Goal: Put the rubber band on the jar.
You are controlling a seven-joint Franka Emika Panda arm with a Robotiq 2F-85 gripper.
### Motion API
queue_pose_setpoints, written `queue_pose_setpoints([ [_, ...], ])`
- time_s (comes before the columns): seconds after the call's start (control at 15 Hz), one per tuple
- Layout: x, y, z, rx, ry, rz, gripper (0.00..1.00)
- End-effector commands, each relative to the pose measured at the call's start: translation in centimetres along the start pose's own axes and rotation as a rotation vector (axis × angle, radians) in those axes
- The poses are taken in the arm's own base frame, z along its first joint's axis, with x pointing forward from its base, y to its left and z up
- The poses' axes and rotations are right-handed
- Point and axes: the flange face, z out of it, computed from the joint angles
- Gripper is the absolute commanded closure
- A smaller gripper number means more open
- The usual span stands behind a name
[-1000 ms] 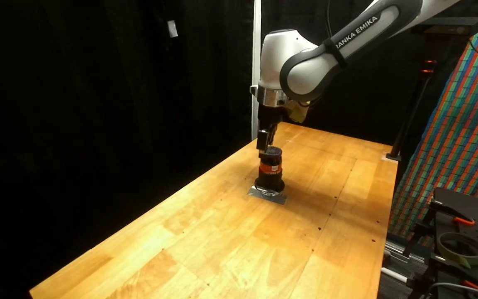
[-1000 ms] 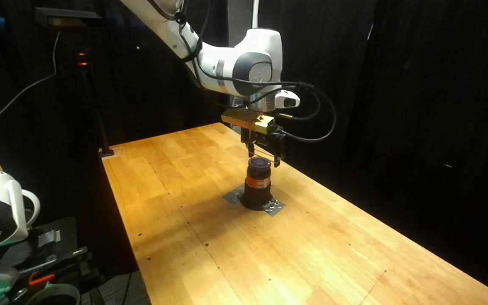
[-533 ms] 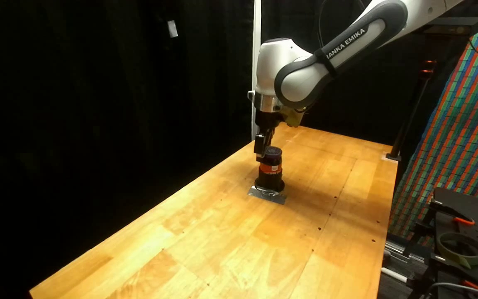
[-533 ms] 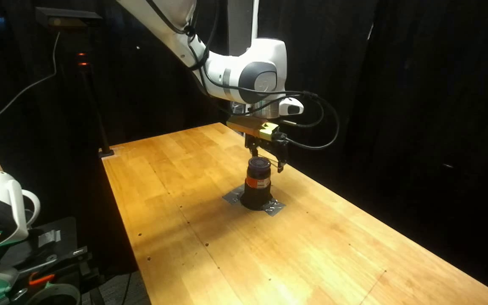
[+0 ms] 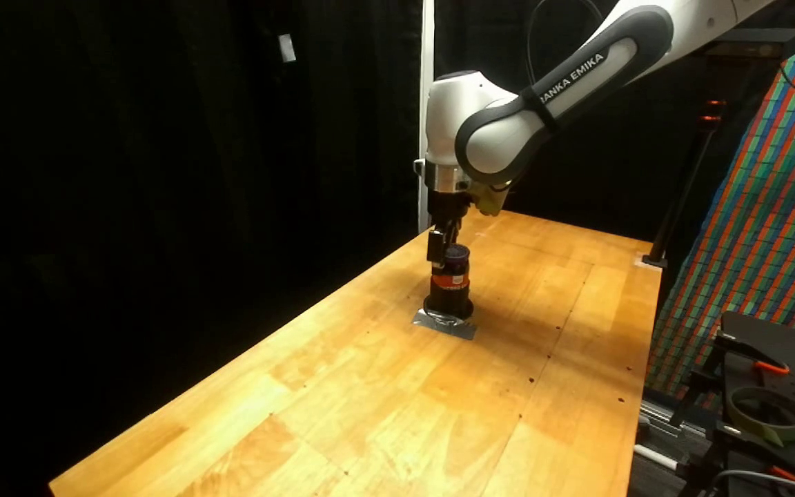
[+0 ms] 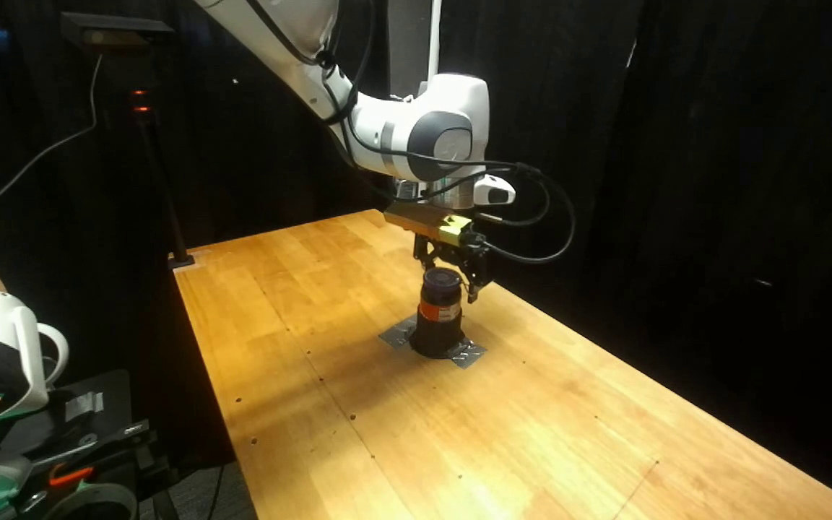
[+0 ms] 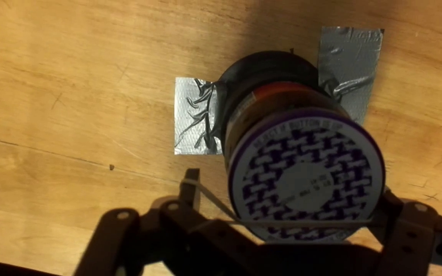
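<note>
Rubber band (image 7: pixel 305 223) strung between spread fingers (image 7: pixel 191 195) at the jar (image 6: pixel 440 296)

Nearest the wrist camera, the gripper (image 7: pixel 287 191) stands wide, its fingers either side of the jar's purple-and-white lid (image 7: pixel 307 184). One strand of the band crosses the lid; another slants from a fingertip to the lid's rim. Whether either touches, I cannot tell. The jar stands upright in a black base (image 6: pixel 436 338), lapped by strips of silver tape (image 7: pixel 196 119), on the wooden table (image 6: pixel 503 433), somewhat nearer the long edge by the dark curtain (image 6: pixel 712 180) than the opposite one. In an exterior view, a dark stand (image 5: pixel 682 190) rises at the table's far corner, a multicoloured sheet (image 5: pixel 770 228) hanging to its right.
</note>
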Motion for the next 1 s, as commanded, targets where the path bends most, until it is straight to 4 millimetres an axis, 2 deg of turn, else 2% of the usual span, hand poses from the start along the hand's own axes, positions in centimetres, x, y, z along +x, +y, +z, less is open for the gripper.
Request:
queue_pose_setpoints([
  [0.0, -1.9, 0.9, -1.6, 0.014, -0.020, 0.028, 0.00],
  [0.4, -4.4, 1.8, -1.9, 0.094, -0.038, 0.062, 0.00],
  [0.93, -8.2, 1.7, -0.2, 0.126, -0.064, 0.067, 0.00],
])
